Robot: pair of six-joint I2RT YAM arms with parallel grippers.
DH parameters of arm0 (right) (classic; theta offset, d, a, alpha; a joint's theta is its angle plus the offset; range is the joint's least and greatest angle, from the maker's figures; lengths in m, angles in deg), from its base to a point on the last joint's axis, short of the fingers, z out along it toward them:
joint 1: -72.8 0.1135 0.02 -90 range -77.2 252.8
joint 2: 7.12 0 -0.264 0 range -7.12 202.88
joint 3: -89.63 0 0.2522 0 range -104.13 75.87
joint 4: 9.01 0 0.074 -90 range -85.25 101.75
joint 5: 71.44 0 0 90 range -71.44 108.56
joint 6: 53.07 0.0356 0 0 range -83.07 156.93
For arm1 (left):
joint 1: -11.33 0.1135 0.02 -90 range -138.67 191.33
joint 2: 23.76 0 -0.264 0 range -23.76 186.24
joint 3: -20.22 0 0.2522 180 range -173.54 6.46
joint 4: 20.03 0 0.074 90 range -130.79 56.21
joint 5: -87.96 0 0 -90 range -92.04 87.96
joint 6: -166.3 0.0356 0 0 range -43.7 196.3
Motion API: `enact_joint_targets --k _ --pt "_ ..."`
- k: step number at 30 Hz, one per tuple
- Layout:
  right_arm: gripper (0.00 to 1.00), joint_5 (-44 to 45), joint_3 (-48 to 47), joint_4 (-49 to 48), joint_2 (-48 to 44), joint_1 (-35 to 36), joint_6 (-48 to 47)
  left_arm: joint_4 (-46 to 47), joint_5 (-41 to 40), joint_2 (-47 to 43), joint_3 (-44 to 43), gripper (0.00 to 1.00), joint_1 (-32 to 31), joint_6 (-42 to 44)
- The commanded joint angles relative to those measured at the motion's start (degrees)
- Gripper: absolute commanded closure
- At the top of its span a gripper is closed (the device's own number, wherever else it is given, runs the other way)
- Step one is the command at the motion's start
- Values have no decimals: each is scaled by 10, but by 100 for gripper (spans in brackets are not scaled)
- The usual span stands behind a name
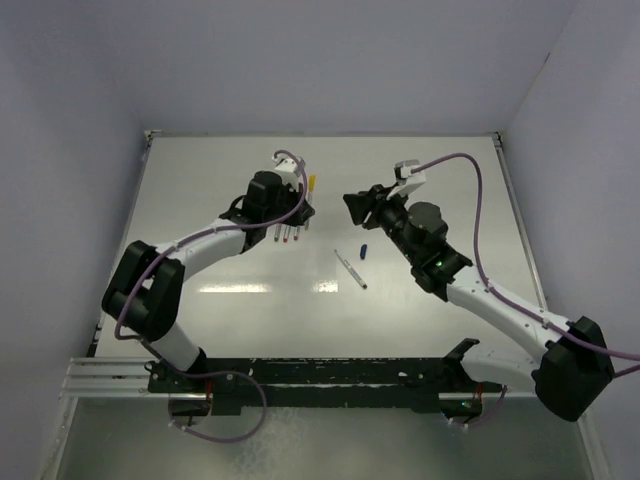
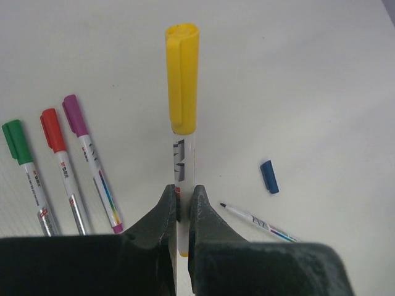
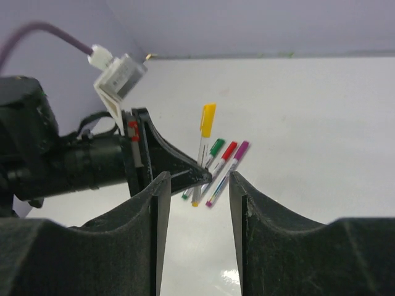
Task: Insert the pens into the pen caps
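1. We see a white surface (image 1: 200,330) under everything.
2. The left arm (image 1: 200,245) is over it. The left jaws are squeezed tight on the yellow pen (image 2: 183,160), which has its yellow cap (image 2: 182,74) on.
3. The right arm (image 1: 490,300) faces the yellow pen. The right jaws stand partly apart with nothing in them.
4. In the left wrist view, the green pen (image 2: 31,176), red pen (image 2: 66,176) and purple pen (image 2: 95,169) lie side by side, left of the yellow pen, caps on.
5. The bare pen (image 2: 259,222) lies right of the yellow pen, its dark tip showing.
6. The blue cap (image 2: 269,176) lies right of the yellow pen too, near that tip, not touching.
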Motion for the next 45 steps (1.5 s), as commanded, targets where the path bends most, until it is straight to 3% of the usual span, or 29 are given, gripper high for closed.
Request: enact_joint_targets --k 1,8,15,32,38,45 --pt "54 71 -12 35 -47 -2 -39 -51 -50 43 -59 100 -2 30" --pt "54 91 -51 147 17 -2 -37 -161 -101 140 -168 98 -3 36" --pt "53 72 -77 183 81 -3 -31 -199 -85 212 -241 94 -3 38" --pt "50 63 -90 205 140 -2 -40 -240 -58 283 -287 85 -3 8" --pt "49 63 -87 205 150 -3 -40 -236 -58 285 -275 78 -2 -5" --pt "49 58 -91 205 168 -2 -47 -233 -58 273 -268 76 -3 -14"
